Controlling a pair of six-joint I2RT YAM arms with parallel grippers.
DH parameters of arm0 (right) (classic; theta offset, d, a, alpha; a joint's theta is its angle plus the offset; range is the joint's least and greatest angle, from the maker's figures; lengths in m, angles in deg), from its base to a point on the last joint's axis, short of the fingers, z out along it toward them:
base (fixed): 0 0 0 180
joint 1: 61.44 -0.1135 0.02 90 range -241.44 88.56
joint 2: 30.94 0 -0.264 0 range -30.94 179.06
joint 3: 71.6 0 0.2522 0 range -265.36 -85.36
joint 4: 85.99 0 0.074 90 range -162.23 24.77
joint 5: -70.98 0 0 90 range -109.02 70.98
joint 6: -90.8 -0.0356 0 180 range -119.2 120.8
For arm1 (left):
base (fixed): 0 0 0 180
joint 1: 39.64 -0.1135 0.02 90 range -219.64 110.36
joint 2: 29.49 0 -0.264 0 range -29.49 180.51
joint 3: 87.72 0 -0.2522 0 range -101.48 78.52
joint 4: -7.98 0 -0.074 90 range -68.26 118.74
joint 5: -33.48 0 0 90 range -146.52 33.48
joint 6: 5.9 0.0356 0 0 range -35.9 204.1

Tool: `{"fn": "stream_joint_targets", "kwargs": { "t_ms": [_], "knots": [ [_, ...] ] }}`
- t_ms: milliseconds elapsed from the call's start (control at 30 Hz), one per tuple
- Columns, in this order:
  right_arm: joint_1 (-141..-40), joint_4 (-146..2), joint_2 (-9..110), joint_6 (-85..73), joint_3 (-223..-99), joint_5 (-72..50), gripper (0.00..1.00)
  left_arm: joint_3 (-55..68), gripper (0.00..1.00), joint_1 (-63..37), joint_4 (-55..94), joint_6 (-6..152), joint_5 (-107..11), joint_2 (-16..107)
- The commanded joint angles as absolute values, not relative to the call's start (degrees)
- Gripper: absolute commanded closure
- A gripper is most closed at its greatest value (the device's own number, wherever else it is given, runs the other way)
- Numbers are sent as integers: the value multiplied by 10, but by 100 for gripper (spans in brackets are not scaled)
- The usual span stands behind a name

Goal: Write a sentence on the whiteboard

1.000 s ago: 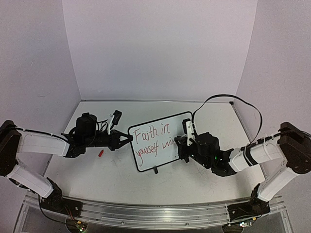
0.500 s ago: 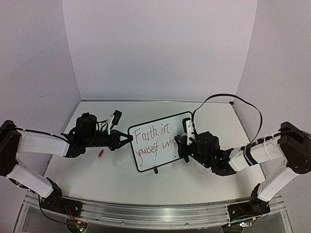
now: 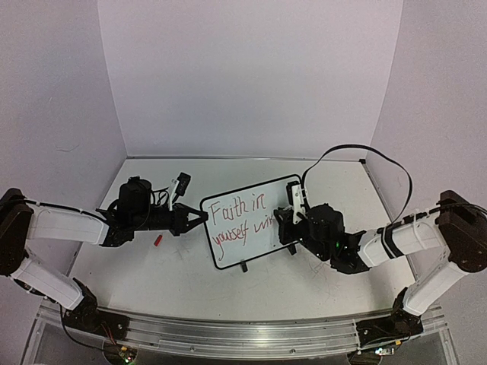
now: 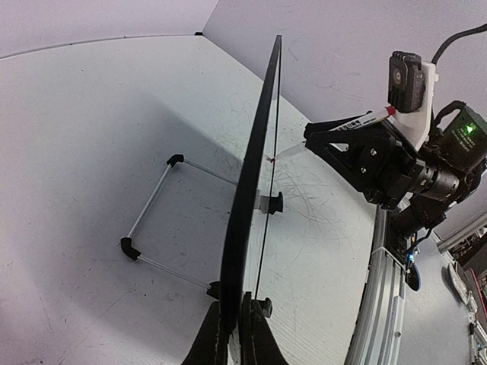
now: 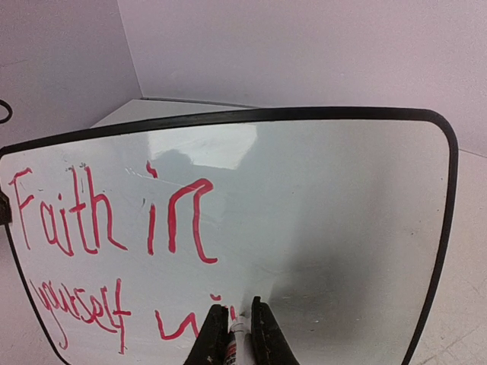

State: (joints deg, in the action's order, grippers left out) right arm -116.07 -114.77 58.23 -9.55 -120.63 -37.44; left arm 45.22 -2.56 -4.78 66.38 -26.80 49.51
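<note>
Writing is the step in hand: the marker (image 5: 236, 344) is clamped in the right gripper (image 5: 236, 323), its tip laid on the whiteboard (image 5: 342, 213) just ahead, at the unfinished second line. The board's edge is pinched by the left gripper (image 4: 237, 323). Next, light strokes rightward of the tip are needed.

Whiteboard (image 5: 342, 198): white face, black frame, red lettering (image 5: 171, 220). Marker (image 5: 233, 346): white and red. My left gripper (image 4: 237, 308) and right gripper (image 5: 236, 312): black. My arm links (image 3: 65, 224): white. Tabletop (image 3: 175, 281): pale grey, scratched.
</note>
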Motion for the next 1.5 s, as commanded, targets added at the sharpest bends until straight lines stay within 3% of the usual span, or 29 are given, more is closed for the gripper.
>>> {"fn": "stream_joint_targets", "kwargs": {
  "t_ms": [0,1233,1467],
  "knots": [
    [-1153,-1164,577,-92,-1220,-421,100,443,100,-25,-39,692,-285,479],
    [-1160,-1114,590,-162,-1188,-383,100,436,100,-25,-39,693,-283,487],
    [-1160,-1122,545,-142,-1191,-381,100,435,100,-24,-39,692,-283,488]
  ]
}}
